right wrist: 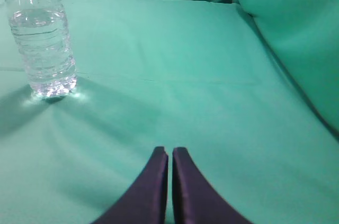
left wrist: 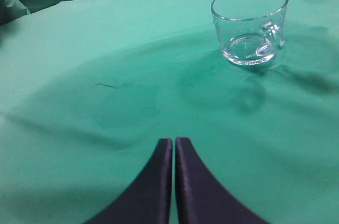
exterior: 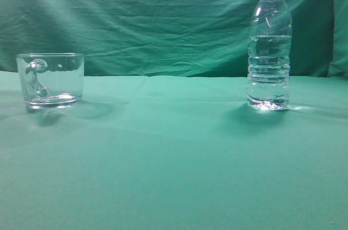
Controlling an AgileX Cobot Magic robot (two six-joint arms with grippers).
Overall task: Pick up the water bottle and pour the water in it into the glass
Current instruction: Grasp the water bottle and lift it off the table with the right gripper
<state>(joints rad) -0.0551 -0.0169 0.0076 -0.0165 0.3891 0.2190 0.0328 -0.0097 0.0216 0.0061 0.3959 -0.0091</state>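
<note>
The water bottle (exterior: 269, 45) stands upright and uncapped on the right of the green table, holding water (exterior: 268, 72) up to about two thirds. It also shows in the right wrist view (right wrist: 41, 38) at the far left. The glass (exterior: 50, 80) stands empty on the left, its handle on the left. In the left wrist view the glass (left wrist: 250, 24) is at the upper right. My left gripper (left wrist: 174, 140) is shut and empty, well short of the glass. My right gripper (right wrist: 169, 151) is shut and empty, to the right of the bottle. Neither gripper shows in the exterior view.
A green cloth (exterior: 174, 154) covers the table and hangs as a wrinkled backdrop (exterior: 163, 18) behind it. In the right wrist view a fold of the cloth rises at the right edge (right wrist: 296, 33).
</note>
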